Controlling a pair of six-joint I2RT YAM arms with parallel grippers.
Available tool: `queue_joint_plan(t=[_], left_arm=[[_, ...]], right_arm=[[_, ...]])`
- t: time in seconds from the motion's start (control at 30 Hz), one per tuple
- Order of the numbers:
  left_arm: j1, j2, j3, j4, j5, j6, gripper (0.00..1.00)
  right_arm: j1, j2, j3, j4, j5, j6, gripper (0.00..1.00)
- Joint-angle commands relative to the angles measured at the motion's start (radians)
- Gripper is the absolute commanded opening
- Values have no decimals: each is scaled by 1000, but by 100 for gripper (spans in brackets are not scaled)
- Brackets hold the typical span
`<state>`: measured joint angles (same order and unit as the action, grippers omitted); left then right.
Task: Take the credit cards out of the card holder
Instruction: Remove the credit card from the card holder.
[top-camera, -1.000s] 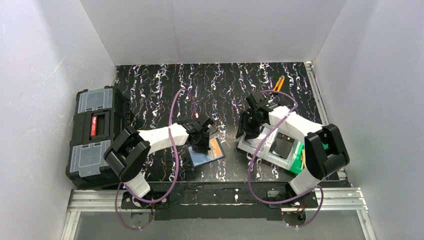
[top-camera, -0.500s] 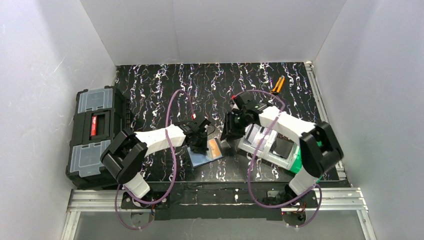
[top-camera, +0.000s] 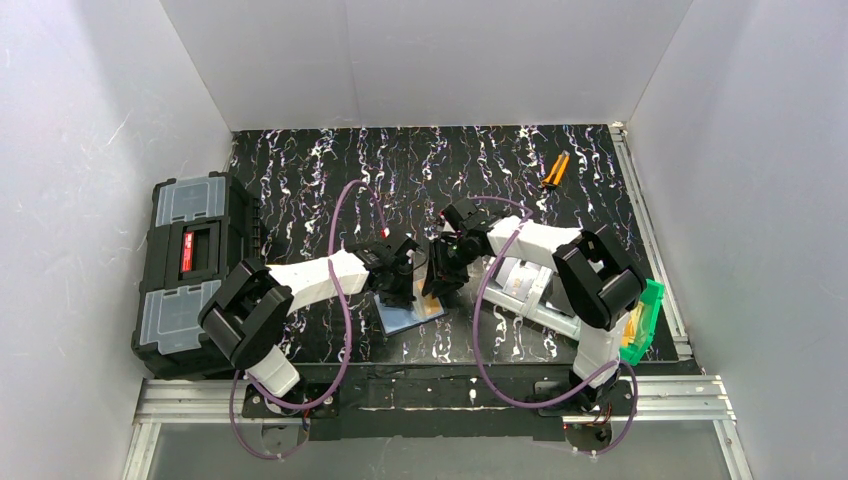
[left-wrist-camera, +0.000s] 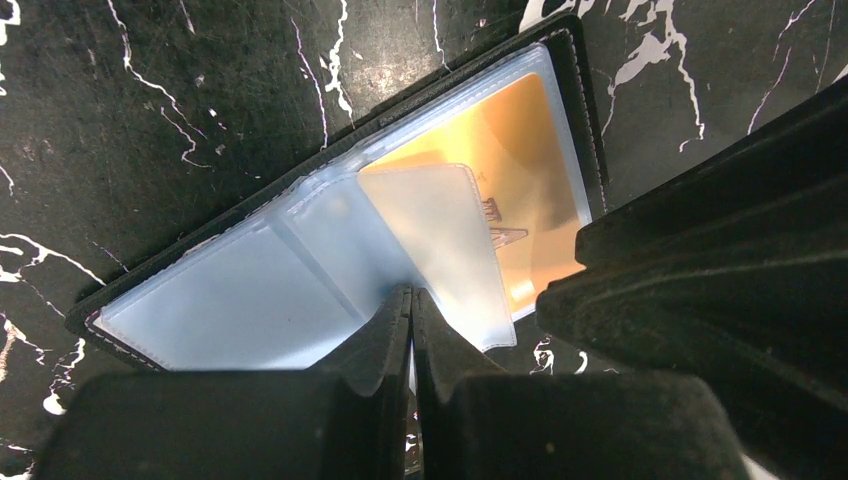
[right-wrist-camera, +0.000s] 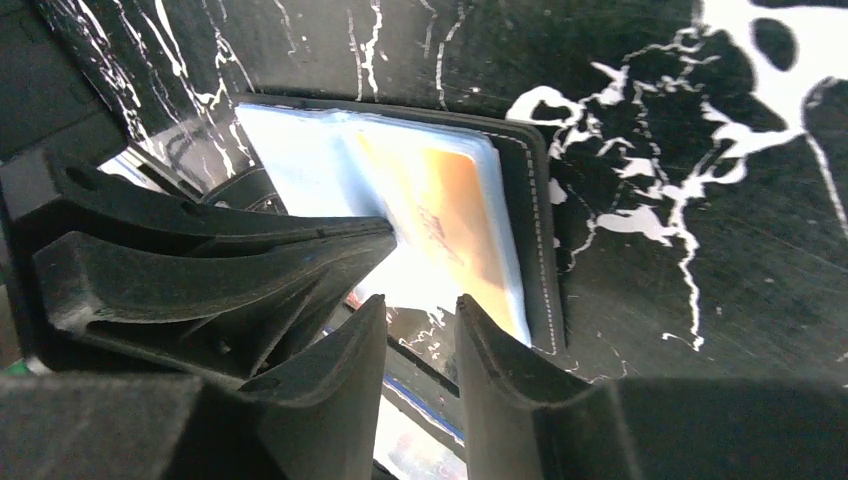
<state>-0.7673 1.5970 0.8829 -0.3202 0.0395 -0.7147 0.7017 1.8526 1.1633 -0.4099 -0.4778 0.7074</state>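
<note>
My left end effector (left-wrist-camera: 411, 303) is pinched closed, tips on the open card holder (left-wrist-camera: 220, 310), which lies flat on the surface (left-wrist-camera: 150, 100). My right end effector (right-wrist-camera: 420, 320) stands slightly open at its orange end. The left wrist camera catches one orange card (left-wrist-camera: 520, 140) and one pale sleeve flap overlapping it. From overhead, both end effectors crowd that card holder, with the cards mostly hidden.

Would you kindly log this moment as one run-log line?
phase: cards not yet out | card holder: open | orange card: inside holder | left gripper: shut, at holder edge | right gripper: open, by card side
</note>
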Motion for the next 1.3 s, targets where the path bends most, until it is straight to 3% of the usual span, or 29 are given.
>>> queue_joint_plan(t=[0.0, 0.4, 0.7, 0.77, 0.87, 0.97, 1.27], left_arm=[[6, -22, -33, -71, -6, 14, 0], [7, -37, -22, -69, 3, 29, 0], [32, -86, 54, -137, 19, 70, 0], [40, -126, 61, -173, 12, 62, 5], [48, -168, 66, -230, -18, 49, 14], [55, -212, 57, -286, -62, 31, 15], [72, -243, 16, -405, -155, 0, 2]], right_arm=[[16, 8, 41, 37, -11, 6, 40], [31, 108, 64, 108, -24, 9, 42], [39, 147, 61, 141, -56, 38, 9], [39, 138, 60, 142, -58, 42, 1], [39, 116, 49, 145, -56, 49, 1], [39, 83, 33, 148, -55, 57, 1], [64, 16, 53, 126, -73, 88, 1]])
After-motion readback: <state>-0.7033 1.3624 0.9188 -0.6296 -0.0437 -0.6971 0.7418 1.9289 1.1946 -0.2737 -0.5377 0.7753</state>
